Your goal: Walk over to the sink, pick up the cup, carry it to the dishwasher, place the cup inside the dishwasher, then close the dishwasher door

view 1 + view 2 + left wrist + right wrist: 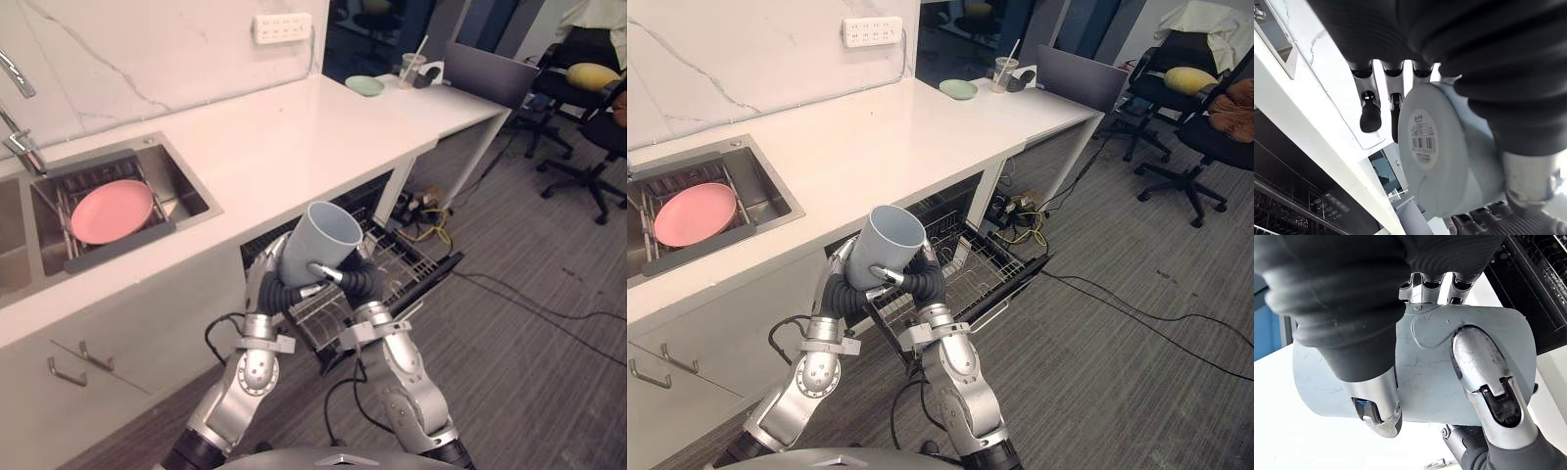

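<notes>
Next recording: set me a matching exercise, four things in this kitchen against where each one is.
Things:
1 cup
2 pink plate
3 dishwasher rack
4 green dish

Places:
A far end of the counter
B in the sink
C between the left robot hand and right robot hand
D pulled out under the counter

Pairs: 1-C, 2-B, 3-D, 4-A
</notes>
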Available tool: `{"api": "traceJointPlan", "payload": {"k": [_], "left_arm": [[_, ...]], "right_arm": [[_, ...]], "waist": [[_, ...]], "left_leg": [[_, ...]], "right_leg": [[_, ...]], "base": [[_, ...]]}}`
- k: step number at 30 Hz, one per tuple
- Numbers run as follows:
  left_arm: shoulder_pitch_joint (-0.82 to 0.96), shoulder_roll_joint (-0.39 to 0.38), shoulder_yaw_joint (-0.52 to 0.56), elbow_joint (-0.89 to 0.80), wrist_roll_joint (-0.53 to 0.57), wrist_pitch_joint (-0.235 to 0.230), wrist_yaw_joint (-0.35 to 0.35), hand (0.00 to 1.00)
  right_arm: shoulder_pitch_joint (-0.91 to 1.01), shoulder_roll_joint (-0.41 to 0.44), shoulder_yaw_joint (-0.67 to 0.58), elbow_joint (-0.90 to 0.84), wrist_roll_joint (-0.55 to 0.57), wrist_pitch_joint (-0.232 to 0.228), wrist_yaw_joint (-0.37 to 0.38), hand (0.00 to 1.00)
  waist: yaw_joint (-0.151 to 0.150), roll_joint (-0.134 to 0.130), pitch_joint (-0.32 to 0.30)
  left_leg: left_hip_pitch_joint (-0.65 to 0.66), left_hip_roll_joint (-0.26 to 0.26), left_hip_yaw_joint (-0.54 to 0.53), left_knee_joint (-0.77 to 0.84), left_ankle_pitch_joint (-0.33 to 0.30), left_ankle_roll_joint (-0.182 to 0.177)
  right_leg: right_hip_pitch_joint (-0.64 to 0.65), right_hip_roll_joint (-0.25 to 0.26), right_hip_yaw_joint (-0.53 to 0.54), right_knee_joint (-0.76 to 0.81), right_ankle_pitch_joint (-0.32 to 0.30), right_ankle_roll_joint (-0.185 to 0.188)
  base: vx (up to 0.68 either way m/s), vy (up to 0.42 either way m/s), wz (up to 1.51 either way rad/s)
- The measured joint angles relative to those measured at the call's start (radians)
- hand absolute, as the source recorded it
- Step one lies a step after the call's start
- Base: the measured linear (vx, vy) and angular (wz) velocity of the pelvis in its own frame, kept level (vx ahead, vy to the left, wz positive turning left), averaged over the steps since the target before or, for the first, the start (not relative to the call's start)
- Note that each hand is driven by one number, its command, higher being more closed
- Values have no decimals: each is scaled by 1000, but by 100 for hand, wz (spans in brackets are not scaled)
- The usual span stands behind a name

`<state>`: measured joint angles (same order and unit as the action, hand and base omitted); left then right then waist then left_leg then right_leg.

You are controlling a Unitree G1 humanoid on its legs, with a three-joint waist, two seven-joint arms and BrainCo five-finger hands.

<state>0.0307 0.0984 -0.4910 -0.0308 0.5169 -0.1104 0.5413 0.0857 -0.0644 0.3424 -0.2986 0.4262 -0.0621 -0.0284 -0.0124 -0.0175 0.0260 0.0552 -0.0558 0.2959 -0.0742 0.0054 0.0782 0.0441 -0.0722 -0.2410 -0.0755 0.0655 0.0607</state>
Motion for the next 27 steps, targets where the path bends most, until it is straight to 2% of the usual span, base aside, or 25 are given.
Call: {"api": "traceJointPlan", "payload": {"k": [7, 8, 19, 27], "left_arm": [[-2, -1, 17, -41, 38, -4, 0, 100], [-4, -1, 18, -40, 40, -8, 0, 100], [-13, -6, 18, -58, 97, -30, -5, 100], [-13, -5, 11, -58, 97, -43, -14, 100]], "right_arm": [[2, -2, -1, 1, 0, 0, 28, 100], [4, -3, -1, 1, 1, 0, 30, 0], [29, -5, 10, 15, 58, 2, 48, 0], [28, -4, 9, 15, 99, -1, 41, 0]], "waist": [[-2, 2, 1], [-2, 3, 2], [-9, 11, 7], [-10, 11, 7]], "left_leg": [[0, -1, 0, -1, -1, -2], [0, -1, 0, -1, -3, -5], [0, -1, 0, -1, 0, 0], [0, -1, 0, -2, 0, 0]], "right_leg": [[-1, -1, -1, 1, 0, 0], [-1, -1, -2, 1, 0, 0], [-2, -1, -2, -1, 0, 0], [-2, -1, -2, -2, 0, 0]], "base": [[0, 0, 0], [0, 0, 0], [0, 0, 0], [0, 0, 0]]}}
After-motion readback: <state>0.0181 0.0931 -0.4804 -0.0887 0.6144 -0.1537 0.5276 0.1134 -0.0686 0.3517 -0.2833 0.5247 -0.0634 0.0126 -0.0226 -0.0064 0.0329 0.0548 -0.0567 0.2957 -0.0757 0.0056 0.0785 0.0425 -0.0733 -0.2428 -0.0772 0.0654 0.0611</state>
